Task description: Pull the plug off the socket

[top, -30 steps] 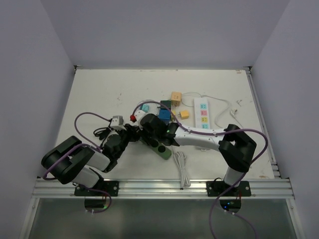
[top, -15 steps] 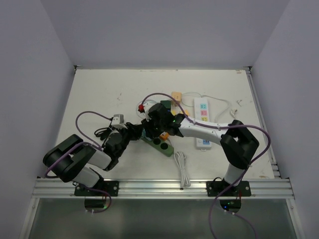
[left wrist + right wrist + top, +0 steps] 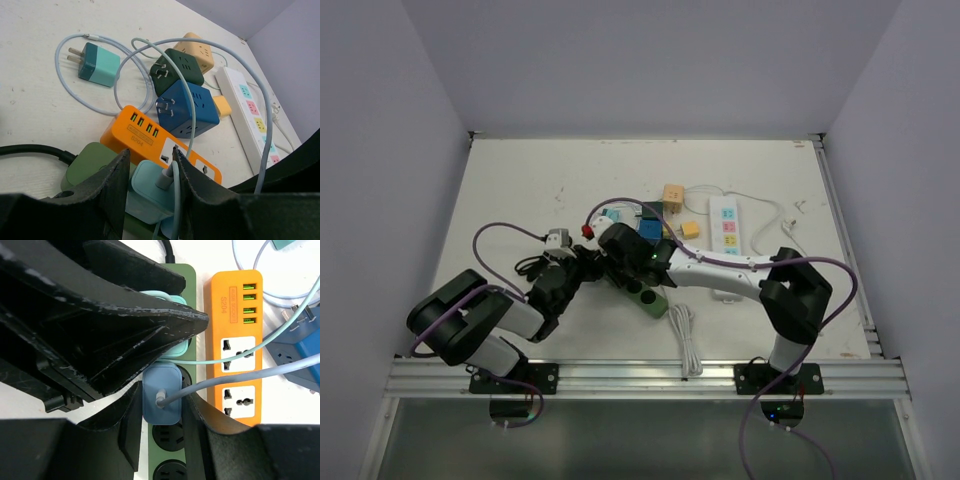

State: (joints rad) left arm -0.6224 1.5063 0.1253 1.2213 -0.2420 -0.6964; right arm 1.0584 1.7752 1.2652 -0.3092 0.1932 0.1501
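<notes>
A green power strip (image 3: pixel 170 460) lies between both arms and also shows in the top view (image 3: pixel 650 298). Two plugs sit in it side by side. One is a light teal plug (image 3: pixel 150 192) and the other a blue plug (image 3: pixel 161 395), each with a pale cable. My left gripper (image 3: pixel 150 152) is shut on the teal plug, one finger at each side. My right gripper (image 3: pixel 162 390) points down at a slant and is shut on the blue plug, with its fingers (image 3: pixel 127 420) tight against both sides. The two grippers crowd each other over the strip.
An orange power strip (image 3: pixel 237 347) lies right beside the green one. Behind it are a blue cube adapter (image 3: pixel 187 112), a dark green cube (image 3: pixel 177 70), a tan cube (image 3: pixel 200 47) and a loose teal charger (image 3: pixel 97 65). A white strip (image 3: pixel 727 225) lies at the right, and a white cable bundle (image 3: pixel 685 335) near the front.
Half a second ago my right gripper stood further back and to the right. It has now come back forward and left, over the green strip. The left arm has hardly moved.
</notes>
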